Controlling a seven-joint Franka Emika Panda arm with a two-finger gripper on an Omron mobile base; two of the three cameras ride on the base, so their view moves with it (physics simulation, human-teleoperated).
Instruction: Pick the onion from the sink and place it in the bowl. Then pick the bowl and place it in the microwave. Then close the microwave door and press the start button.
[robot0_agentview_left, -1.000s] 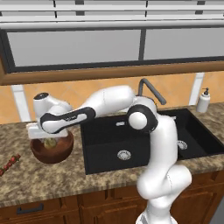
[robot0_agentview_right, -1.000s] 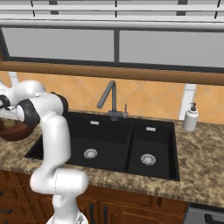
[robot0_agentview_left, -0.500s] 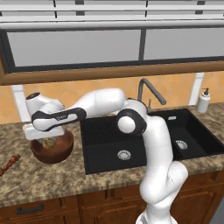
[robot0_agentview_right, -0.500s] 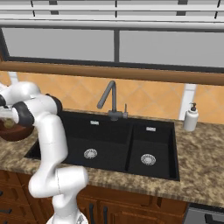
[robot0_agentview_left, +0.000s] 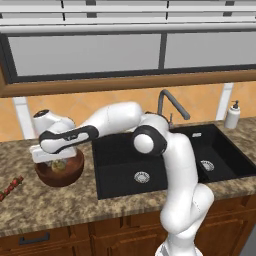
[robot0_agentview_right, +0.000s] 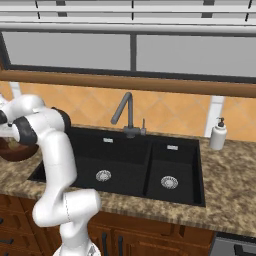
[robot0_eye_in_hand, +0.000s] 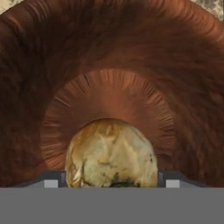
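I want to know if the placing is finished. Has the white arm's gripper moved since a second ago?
Yes. In the left base view the gripper has drifted slightly left, away from the black matte sink, over the reddish-brown wooden bowl, the pale onion in its jaws.

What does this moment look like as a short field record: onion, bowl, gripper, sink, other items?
onion: held inside the bowl, between the fingertips
bowl: on the counter, left of the sink
gripper: over the bowl, jaws wide on either side of the onion, holding it
sink: black double basin, both drains bare
faucet: behind the sink
soap bottle: on the counter, right of the sink
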